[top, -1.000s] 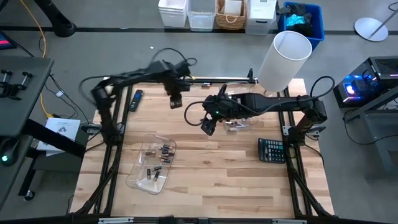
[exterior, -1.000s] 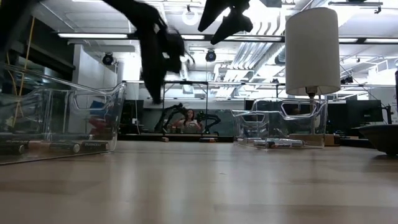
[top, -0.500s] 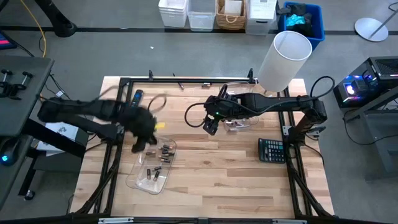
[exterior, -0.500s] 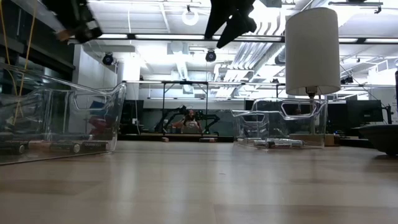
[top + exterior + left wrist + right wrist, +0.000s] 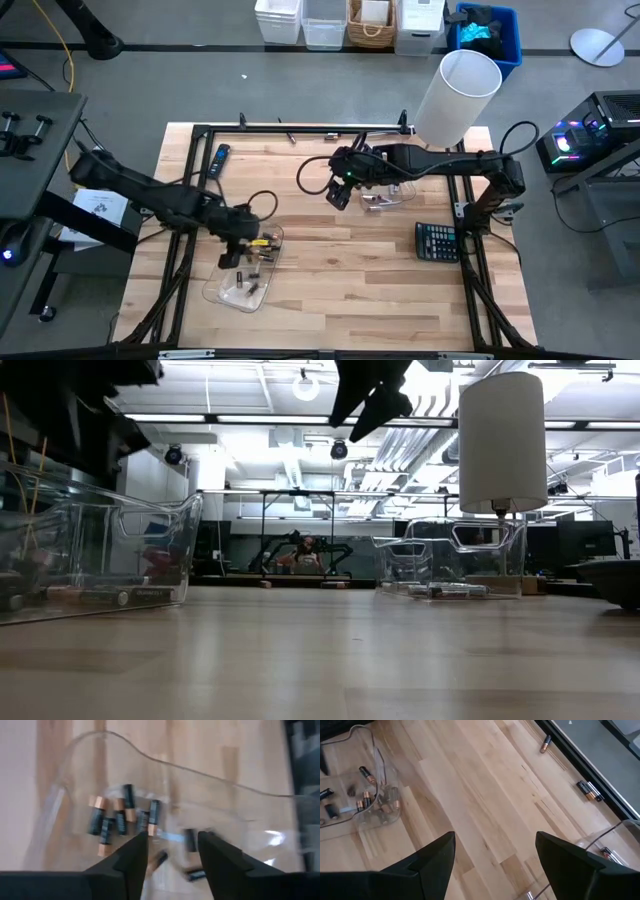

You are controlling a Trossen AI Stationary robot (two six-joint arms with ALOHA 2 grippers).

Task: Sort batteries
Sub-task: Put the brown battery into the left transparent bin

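Lying nearest the table's (image 5: 330,300) front edge is a clear tray (image 5: 225,292), with bare wood open to its right as far as the calculator (image 5: 436,241) by the right rail. Dark batteries (image 5: 107,820) with copper ends lie scattered in the tray. The left gripper (image 5: 232,253) hangs over the tray's left rim, its arm reaching in low from the left side; its fingers (image 5: 131,865) stand apart with nothing between them. Beyond the tray, toward the middle of the table, the right gripper (image 5: 337,195) hangs in the air on an arm stretched in from the right, jaws wide and empty. Just right of it sits a second clear tray (image 5: 385,196). Farther back, loose batteries (image 5: 589,790) lie near the rear rail, and a remote (image 5: 218,161) lies behind the first tray.
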